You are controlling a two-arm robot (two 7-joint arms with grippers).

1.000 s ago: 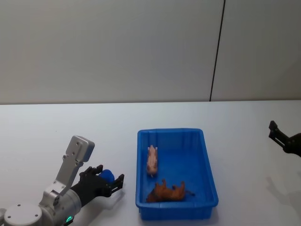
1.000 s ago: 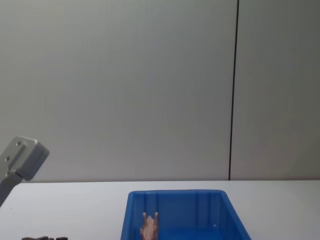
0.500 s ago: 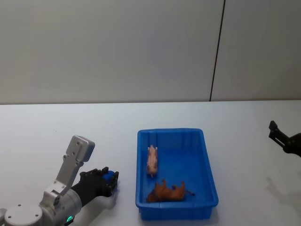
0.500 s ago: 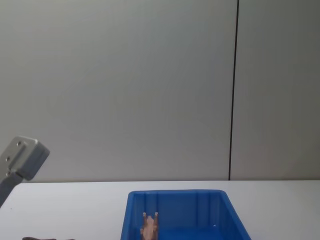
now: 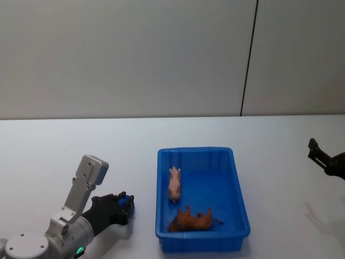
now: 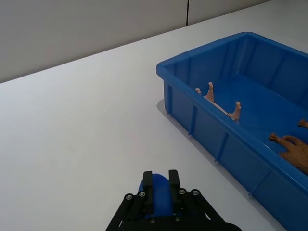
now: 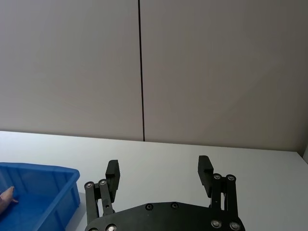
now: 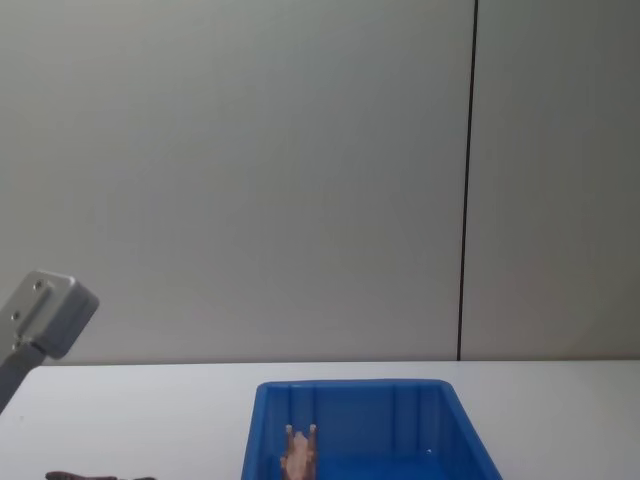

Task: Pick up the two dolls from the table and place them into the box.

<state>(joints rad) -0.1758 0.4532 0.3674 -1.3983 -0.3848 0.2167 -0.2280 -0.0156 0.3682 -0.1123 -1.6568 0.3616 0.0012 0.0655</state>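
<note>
Head view shows the left pincer (image 5: 125, 203) clamped on the dark blue ball (image 6: 159, 193) beside the box (image 5: 240, 202), right pincer (image 7: 159, 174) apart.

Light is even, soft and bright, with no strong direction to it. The table (image 5: 64, 140) reads as flat white with mild glare and little texture. Shadows are faint: a pale grey patch on the table at the far right in the head view, and a thin soft one at the foot of the box (image 6: 211, 144) in the left wrist view. The box is sharp and saturated. Focus holds throughout, with no motion blur and no edge bending.
</note>
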